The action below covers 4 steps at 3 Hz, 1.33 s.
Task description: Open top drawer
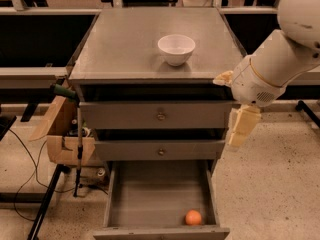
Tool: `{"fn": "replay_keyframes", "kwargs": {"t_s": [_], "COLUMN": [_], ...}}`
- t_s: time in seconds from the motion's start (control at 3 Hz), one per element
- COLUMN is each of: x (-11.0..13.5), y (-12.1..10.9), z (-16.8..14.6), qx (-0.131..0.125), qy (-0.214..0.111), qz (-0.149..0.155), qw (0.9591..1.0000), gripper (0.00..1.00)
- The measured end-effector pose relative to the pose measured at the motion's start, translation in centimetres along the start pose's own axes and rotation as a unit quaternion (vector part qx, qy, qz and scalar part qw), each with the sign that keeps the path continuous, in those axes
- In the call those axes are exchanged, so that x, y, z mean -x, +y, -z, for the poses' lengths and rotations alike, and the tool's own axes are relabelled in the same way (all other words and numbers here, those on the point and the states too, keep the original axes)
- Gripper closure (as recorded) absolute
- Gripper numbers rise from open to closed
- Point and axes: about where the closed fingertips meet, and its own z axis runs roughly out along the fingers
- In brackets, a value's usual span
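- Camera view: your top drawer (159, 115) sits closed just under the desk (125, 49) top, with a brass knob at its centre
- End effector (240, 129) hangs beside the desk's right edge, level with the top drawer and well apart from the knob; it is open
- White bowl (176, 49) stands on the desk; lowest drawer (160, 199) is pulled out, with an orange ball (193, 217) near its front right

Speckled pale floor (270, 184); dark benches (40, 39) behind; cardboard box (62, 134) left.
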Motion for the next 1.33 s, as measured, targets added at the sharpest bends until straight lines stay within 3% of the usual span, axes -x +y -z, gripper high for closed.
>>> {"fn": "replay_keyframes", "kwargs": {"t_s": [0.67,1.33], "x": [0.3,0.1], "y": [-1.0,-5.5], "z": [-1.5,-11.7], "qx": [0.001,0.032], "qy": [-0.011,-0.039], "qz": [0.006,-0.002], "qw": [0.9999,0.9987], "gripper": [0.0,0.0]}}
